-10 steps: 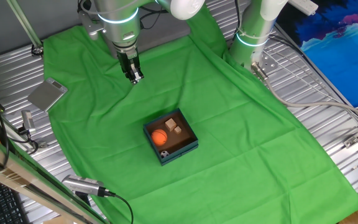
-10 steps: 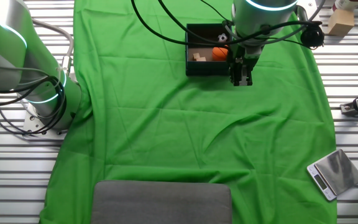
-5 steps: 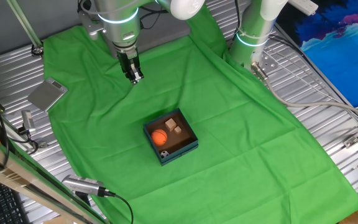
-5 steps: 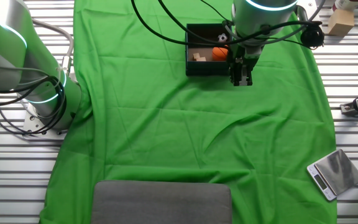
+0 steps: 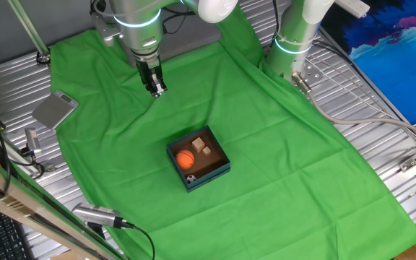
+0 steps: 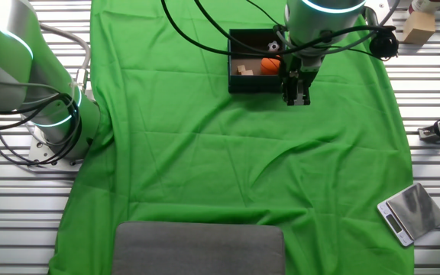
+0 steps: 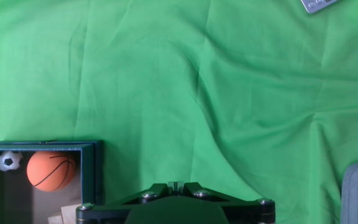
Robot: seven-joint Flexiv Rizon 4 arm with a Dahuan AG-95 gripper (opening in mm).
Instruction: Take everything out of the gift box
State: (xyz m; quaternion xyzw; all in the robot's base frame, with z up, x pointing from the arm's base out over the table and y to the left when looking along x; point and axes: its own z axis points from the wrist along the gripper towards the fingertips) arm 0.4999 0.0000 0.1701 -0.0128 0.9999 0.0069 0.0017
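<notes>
The gripper [image 5: 157,90] hangs above the bare green cloth [image 5: 280,144], well apart from the gift box [image 5: 198,159], which sits on the cloth near the middle of the table with its open side up. In one fixed view the box lies down and to the right of the fingers, nearer that camera; in the other fixed view the gripper [image 6: 296,98] shows just beside the box's [image 6: 254,60] right wall in the picture, though it seems higher than the box and not over it. In the hand view the box [image 7: 42,180] fills only the lower left corner, so the opening is off to that side of the hand and the fingers point at cloth, not at anything inside. Everything is yet in the box: the orange ball [image 7: 51,170], the tiny soccer ball [image 7: 7,161] touching or nearly touching it by the back wall, and the wooden cubes [image 5: 203,148] on the brown floor beside the orange ball [image 5: 185,159]. From the fixed views the fingers look close together with nothing between them, though they are small and dark, and the hand view shows the fingers with their tips together, so the jaws are closed. The box is square, so no long axis matters; the coming move, I judge, is a sideways shift toward the box until the orange ball sits under the fingers, then down
</notes>
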